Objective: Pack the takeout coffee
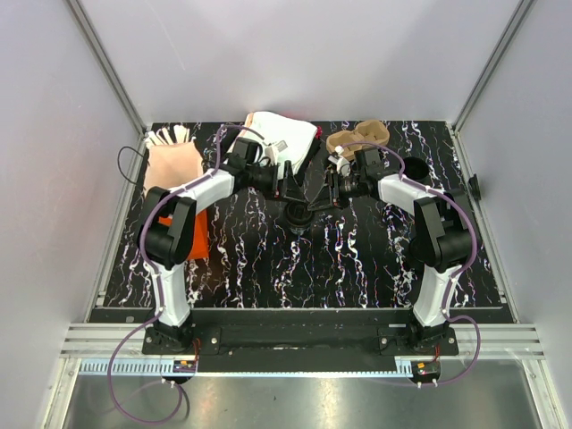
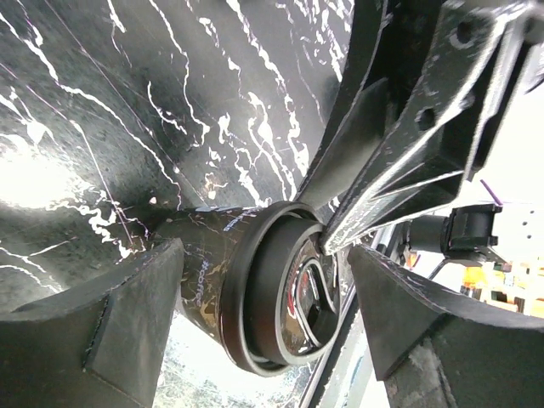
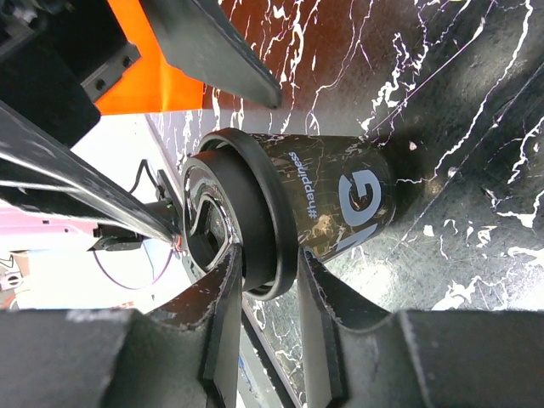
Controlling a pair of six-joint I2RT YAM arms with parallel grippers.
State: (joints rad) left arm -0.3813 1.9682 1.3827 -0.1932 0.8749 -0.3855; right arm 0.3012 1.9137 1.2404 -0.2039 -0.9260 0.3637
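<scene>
Two right tool point(image 3: 268, 268) fingers point(image 3: 223, 316) pinch takeout coffee point(image 3: 340, 200).

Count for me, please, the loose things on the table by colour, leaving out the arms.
Black: 2, cup and round thing
Pink: 1, stirrer cup
Orange: 1, flat piece
White: 1, bag
Brown: 1, tray
Total: 6

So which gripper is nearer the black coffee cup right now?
Right. The right gripper pinches the rim of the black coffee cup, touching it. The left gripper stands open, its jaws either side of the cup, not closed on it.
</scene>
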